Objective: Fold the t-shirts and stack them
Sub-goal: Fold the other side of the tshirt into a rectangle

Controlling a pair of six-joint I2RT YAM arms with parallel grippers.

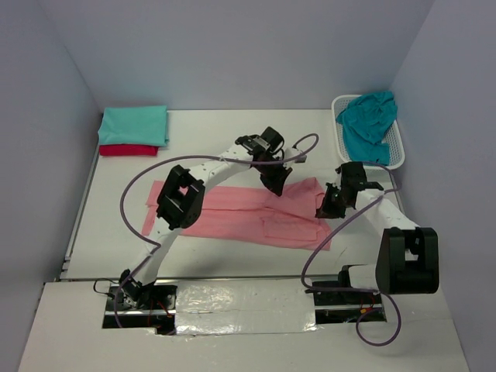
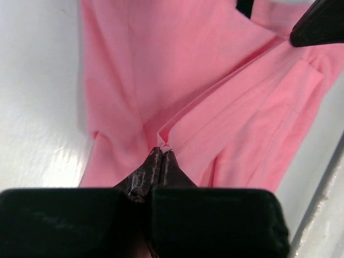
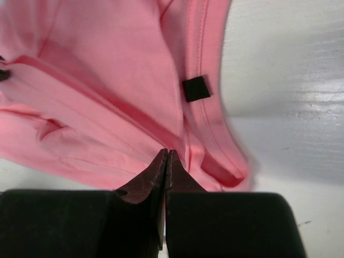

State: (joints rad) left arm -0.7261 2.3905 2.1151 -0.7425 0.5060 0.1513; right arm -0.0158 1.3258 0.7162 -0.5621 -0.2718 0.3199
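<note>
A salmon pink t-shirt (image 1: 232,213) lies spread across the middle of the table. My left gripper (image 1: 277,184) is over its back part, right of the middle, and is shut on a small pinch of the pink cloth (image 2: 164,146). My right gripper (image 1: 325,208) is at the shirt's right end, shut on a fold of the pink cloth (image 3: 167,153) near a hem with a black tag (image 3: 195,88). A folded mint-teal shirt (image 1: 133,124) lies on a red shirt (image 1: 128,150) at the back left. A darker teal-blue shirt (image 1: 368,116) is bunched in the basket.
A white lattice basket (image 1: 399,155) stands at the back right against the wall. Purple-grey walls close in the table on three sides. Both arms' cables loop above the cloth. The table's near edge has a taped strip (image 1: 240,298).
</note>
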